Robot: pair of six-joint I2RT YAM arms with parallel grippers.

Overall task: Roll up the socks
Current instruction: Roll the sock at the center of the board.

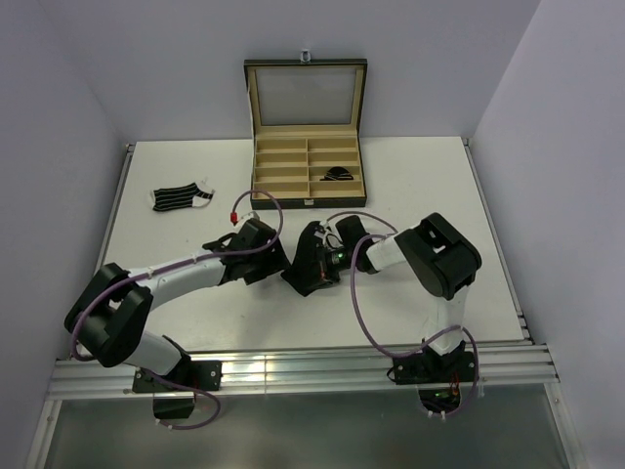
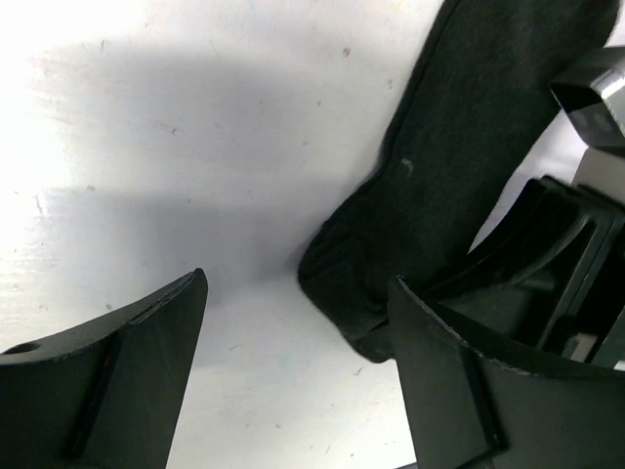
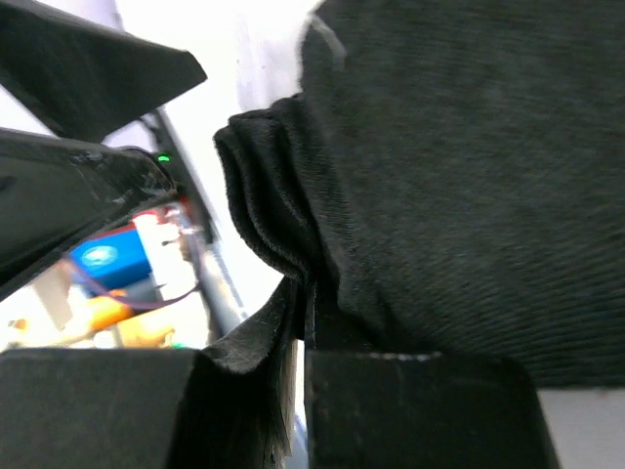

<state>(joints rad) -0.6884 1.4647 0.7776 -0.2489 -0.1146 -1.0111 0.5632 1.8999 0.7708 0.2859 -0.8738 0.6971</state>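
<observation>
Your right gripper (image 3: 303, 357) is clamped tight on a bunched fold of the plain black fabric sock (image 3: 459, 176). I'd guess that's to keep that end anchored while the roll gets formed. Your left gripper (image 2: 298, 283) is spread wide with nothing in it, over the bare white table (image 2: 195, 147). The sock's end sits just beside one of its fingers, so I reckon it's lined up to take a hold. The sock itself lies between the two arms, mid table. Further out, a black sock with thin white stripes (image 1: 183, 197) lies flat on the left arm's side, not rolled yet. A small dark bundle (image 1: 337, 175) sits in one compartment of the open black box with tan lining (image 1: 283, 161), probably where finished rolls go. No brand, label or writing I can read anywhere
</observation>
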